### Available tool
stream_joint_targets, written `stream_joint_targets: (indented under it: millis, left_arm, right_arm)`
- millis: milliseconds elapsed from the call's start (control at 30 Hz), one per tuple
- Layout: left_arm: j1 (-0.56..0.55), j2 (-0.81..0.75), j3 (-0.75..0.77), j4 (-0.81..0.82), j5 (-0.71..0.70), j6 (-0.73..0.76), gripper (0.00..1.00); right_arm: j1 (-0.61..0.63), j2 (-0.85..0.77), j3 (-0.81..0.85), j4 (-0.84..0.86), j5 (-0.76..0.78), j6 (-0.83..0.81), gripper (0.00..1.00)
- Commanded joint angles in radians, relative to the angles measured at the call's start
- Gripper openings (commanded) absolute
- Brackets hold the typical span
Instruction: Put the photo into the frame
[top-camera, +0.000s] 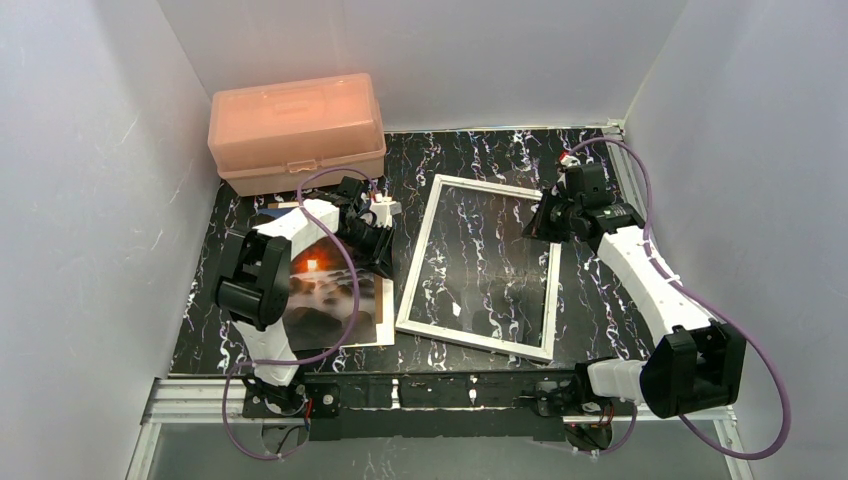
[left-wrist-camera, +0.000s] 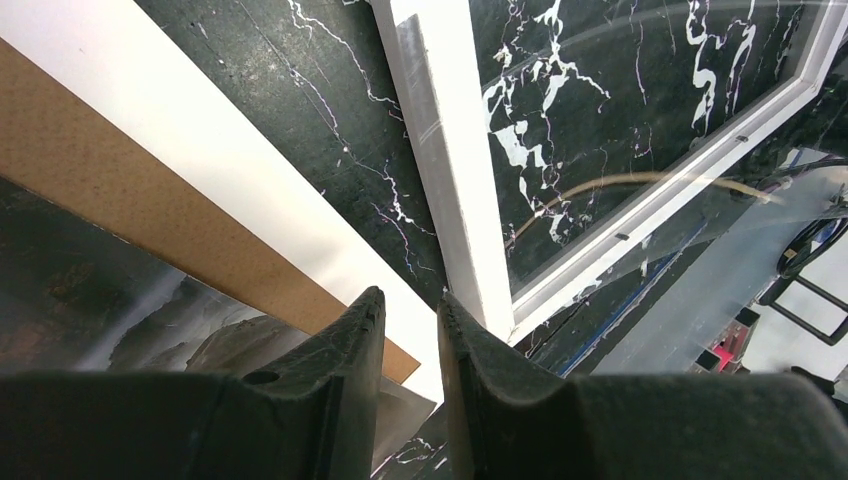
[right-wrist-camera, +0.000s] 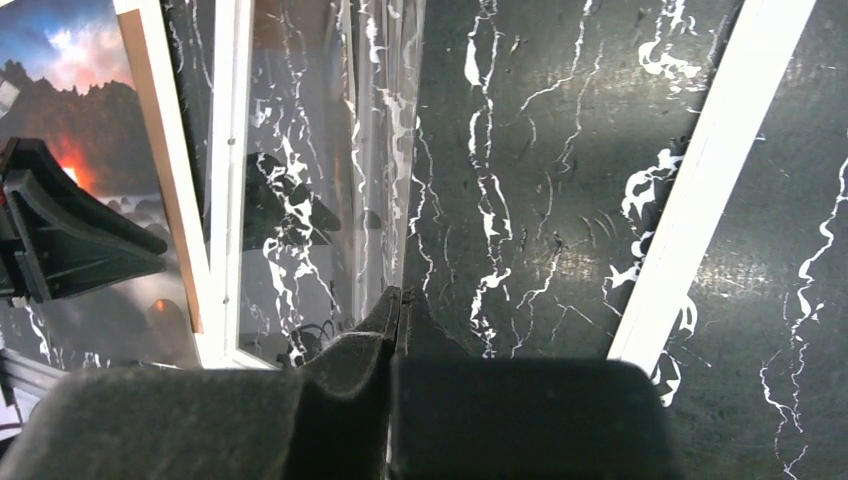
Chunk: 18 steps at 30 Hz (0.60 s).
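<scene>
Fingers first: my left gripper (left-wrist-camera: 410, 300) stands slightly parted with nothing between its pads, poised over a corner of the photo (top-camera: 320, 300). The photo lies face up on a brown backing board (left-wrist-camera: 130, 190), just left of the frame (top-camera: 470, 340). My right gripper (right-wrist-camera: 400, 295) is pressed together above the frame, near its right rail, holding nothing I can make out. The frame lies flat on the table (top-camera: 590, 300), with a clear sheet across it and the photo not yet in.
</scene>
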Motion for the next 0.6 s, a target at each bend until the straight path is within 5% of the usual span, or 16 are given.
stream_joint_targets:
  millis: [0, 567]
  left_arm:
    - [0.002, -0.002, 0.016, -0.010, 0.027, 0.001, 0.25]
    - [0.002, 0.004, 0.016, -0.011, 0.029, 0.007, 0.25]
  right_arm:
    - [-0.019, -0.023, -0.023, 0.068, 0.011, -0.018, 0.01]
    - [-0.071, 0.010, -0.054, 0.087, -0.005, -0.064, 0.01]
